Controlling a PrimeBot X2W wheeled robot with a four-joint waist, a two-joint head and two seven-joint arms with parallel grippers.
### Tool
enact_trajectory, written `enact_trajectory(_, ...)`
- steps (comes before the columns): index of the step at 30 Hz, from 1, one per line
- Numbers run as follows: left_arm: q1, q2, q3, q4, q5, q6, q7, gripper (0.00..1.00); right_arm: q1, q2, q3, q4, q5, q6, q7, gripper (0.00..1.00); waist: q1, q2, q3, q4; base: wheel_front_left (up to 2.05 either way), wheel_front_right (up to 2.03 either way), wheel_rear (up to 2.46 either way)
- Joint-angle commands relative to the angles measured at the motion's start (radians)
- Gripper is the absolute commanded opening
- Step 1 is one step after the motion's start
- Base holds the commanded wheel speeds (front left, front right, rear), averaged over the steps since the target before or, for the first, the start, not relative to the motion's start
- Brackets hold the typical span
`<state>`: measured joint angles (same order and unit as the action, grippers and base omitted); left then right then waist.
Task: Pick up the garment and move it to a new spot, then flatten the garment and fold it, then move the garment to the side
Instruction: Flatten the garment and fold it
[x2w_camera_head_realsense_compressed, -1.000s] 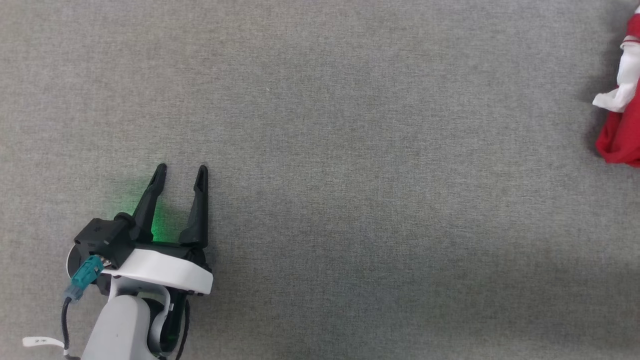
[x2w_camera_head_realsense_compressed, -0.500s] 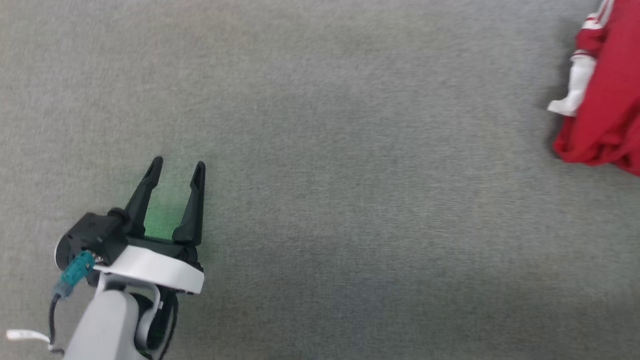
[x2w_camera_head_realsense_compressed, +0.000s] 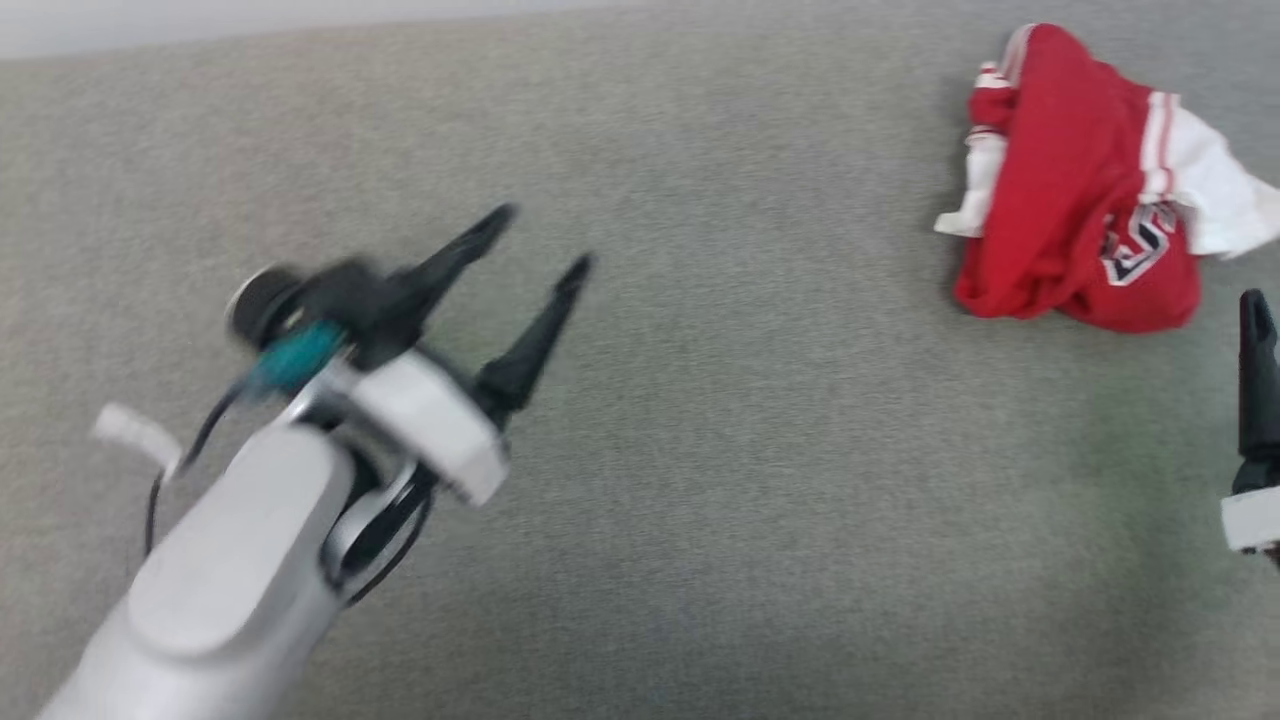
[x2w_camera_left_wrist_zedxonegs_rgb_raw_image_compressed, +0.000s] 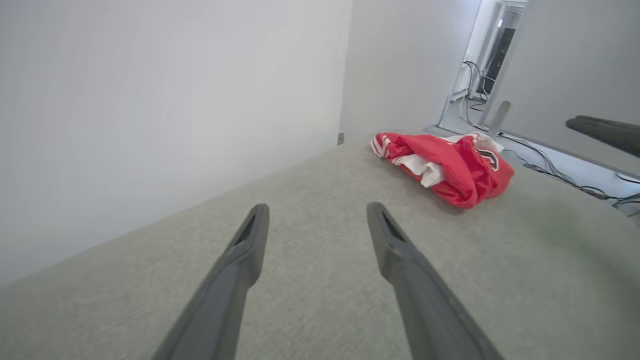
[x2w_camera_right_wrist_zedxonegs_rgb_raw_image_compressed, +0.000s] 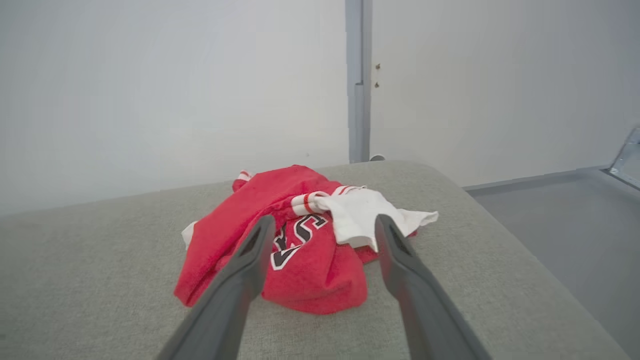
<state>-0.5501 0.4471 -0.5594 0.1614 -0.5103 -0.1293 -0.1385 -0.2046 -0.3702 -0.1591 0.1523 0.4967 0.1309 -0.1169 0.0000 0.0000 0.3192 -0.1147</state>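
The red T-shirt (x2w_camera_head_realsense_compressed: 1075, 190) lies bunched at two o'clock, print half-hidden; blurred left gripper (x2w_camera_head_realsense_compressed: 544, 238) and half-cropped right gripper (x2w_camera_right_wrist_zedxonegs_rgb_raw_image_compressed: 324, 221) both gape, empty.

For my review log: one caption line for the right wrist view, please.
Open right hand aimed at the crumpled red-and-white garment lying on the grey surface.
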Motion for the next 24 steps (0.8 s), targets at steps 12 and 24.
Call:
enact_trajectory(12,-0.664,-0.071,-0.464,0.242,-0.413,-0.001,0.505,1.0,0.049,0.181,0.009,-0.082,-0.006,0.0,-0.087,1.0,0.0,0.0,0.105,-0.206,0.0,0.0,0.0)
enact_trajectory(24,-0.9,-0.197,-0.587,0.571,-0.631,-0.001,0.803,1.0,-0.001,0.262,0.12,0.027,0.009,0.0,-0.141,1.0,0.0,0.0,0.186,-0.401,0.0,0.0,0.0)
